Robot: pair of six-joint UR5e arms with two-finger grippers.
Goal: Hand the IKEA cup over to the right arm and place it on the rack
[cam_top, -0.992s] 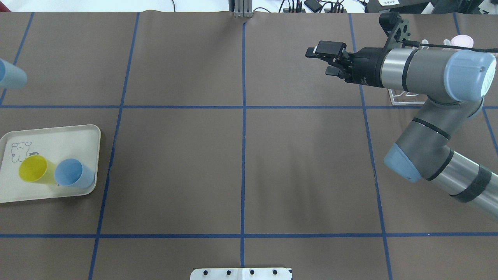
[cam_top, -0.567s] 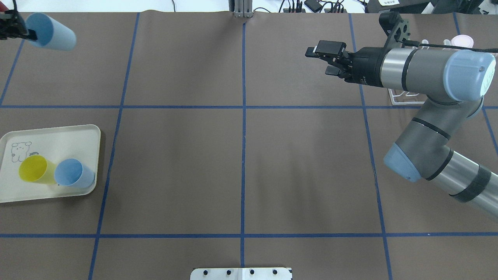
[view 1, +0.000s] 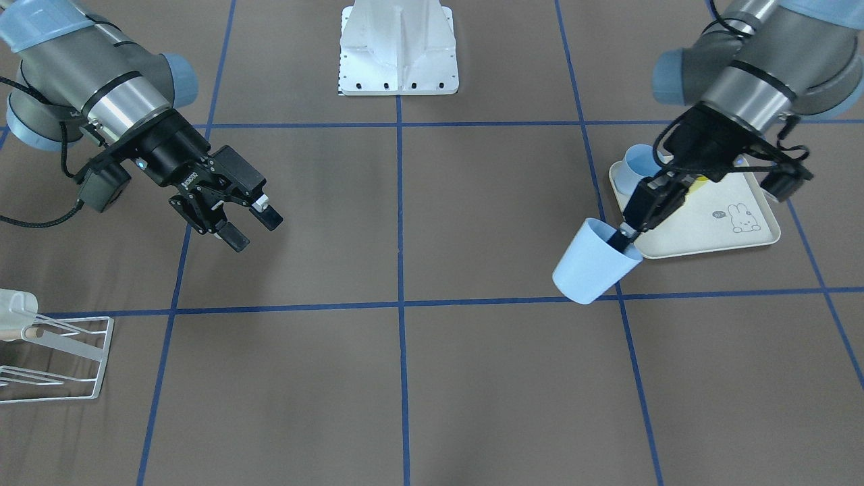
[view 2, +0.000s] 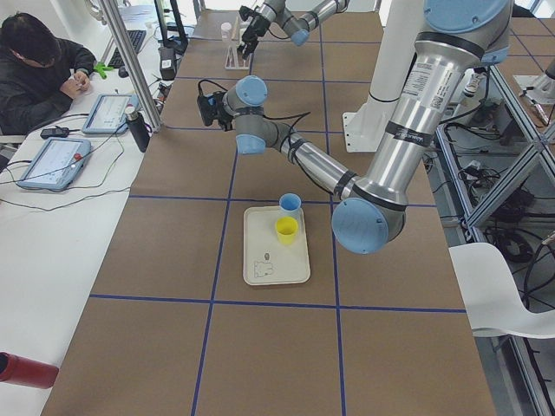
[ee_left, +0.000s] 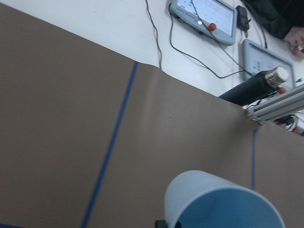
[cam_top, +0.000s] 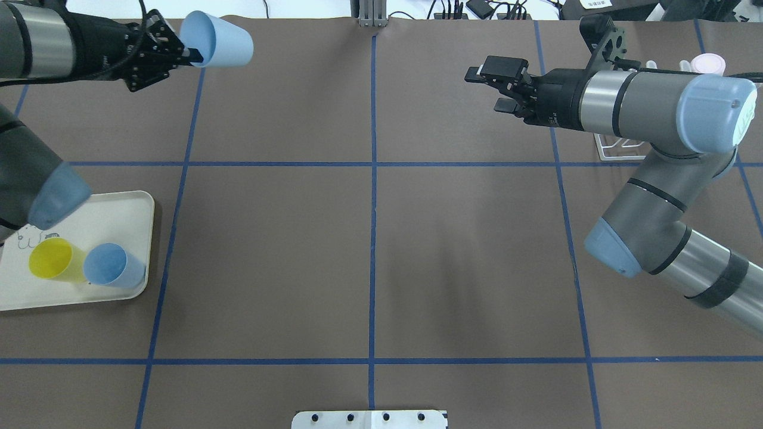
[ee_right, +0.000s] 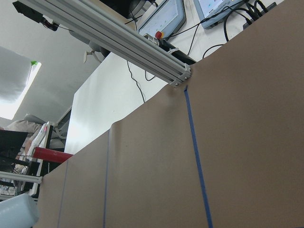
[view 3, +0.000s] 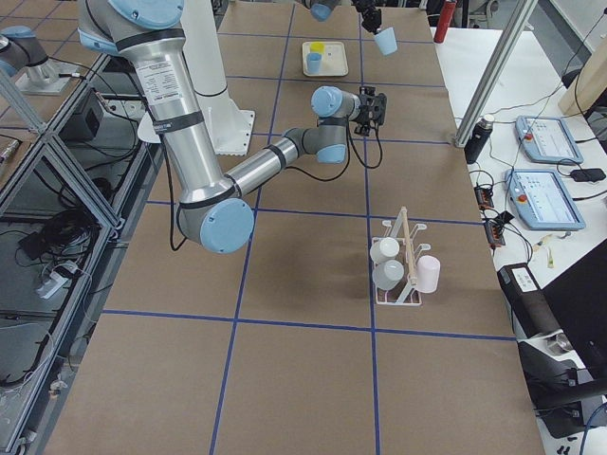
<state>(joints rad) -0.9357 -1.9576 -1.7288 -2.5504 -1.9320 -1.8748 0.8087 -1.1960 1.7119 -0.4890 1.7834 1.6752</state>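
Note:
My left gripper [cam_top: 192,56] is shut on the rim of a light-blue IKEA cup [cam_top: 220,40], one finger inside and one outside. It holds the cup on its side above the table's far left. The cup also shows in the front view [view 1: 594,264] and the left wrist view [ee_left: 223,204]. My right gripper [cam_top: 486,89] is open and empty at the far right, pointing toward the cup, with a wide gap between them. The white wire rack [cam_top: 620,156] lies behind the right arm, mostly hidden. In the right side view the rack [view 3: 406,248] holds three cups.
A cream rabbit-print tray [cam_top: 101,214] sits at the near left with a yellow cup [cam_top: 53,259] and a blue cup [cam_top: 110,265] on it. The robot base plate [view 1: 398,67] is at the table's near middle. Operators' tablets and cables lie beyond the far edge.
My left arm has swept rightward along the far edge with the blue cup, now well inside the table. My right gripper has shifted slightly and stays open.

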